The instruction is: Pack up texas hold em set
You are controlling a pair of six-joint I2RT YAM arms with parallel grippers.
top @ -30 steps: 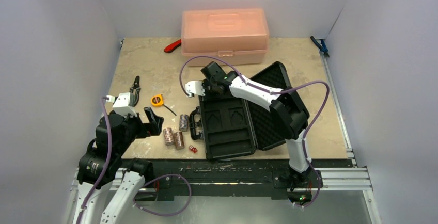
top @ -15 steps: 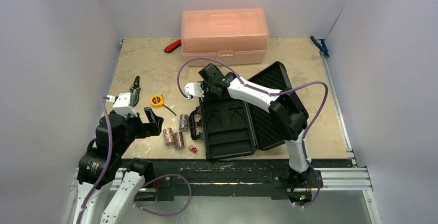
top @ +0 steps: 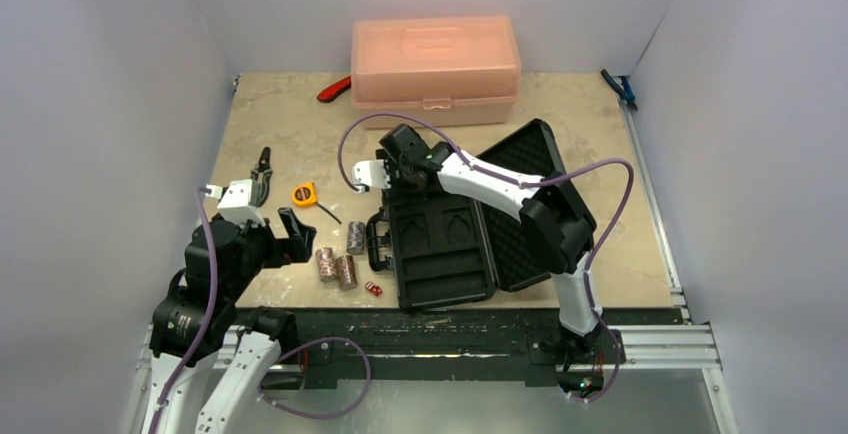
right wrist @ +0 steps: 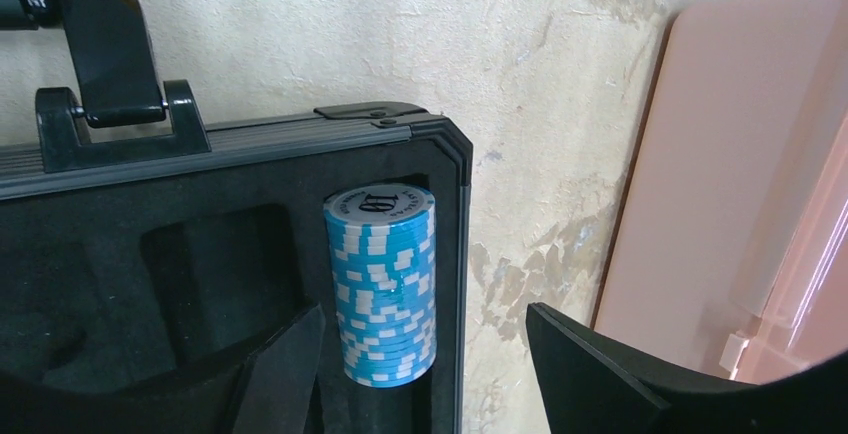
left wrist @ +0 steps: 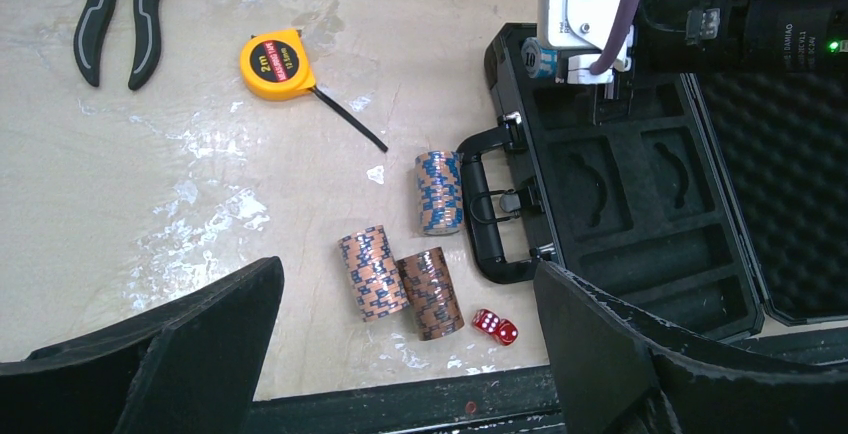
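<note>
The light-blue chip stack [right wrist: 380, 284] sits in the foam slot at the far, handle-side corner of the open black briefcase [top: 440, 244], which lies along the bench's near edge. My right gripper [right wrist: 440, 394] is spread wide to either side of it. Since a second ago that wrist has drifted slightly toward the left edge. My left gripper [left wrist: 410, 354] hangs open above three chip stacks [left wrist: 430, 292] and two red dice [left wrist: 495, 326] beside the handle. A tape measure [left wrist: 277, 64] lies further left, and a pink box [top: 435, 69] sits at the far edge.
</note>
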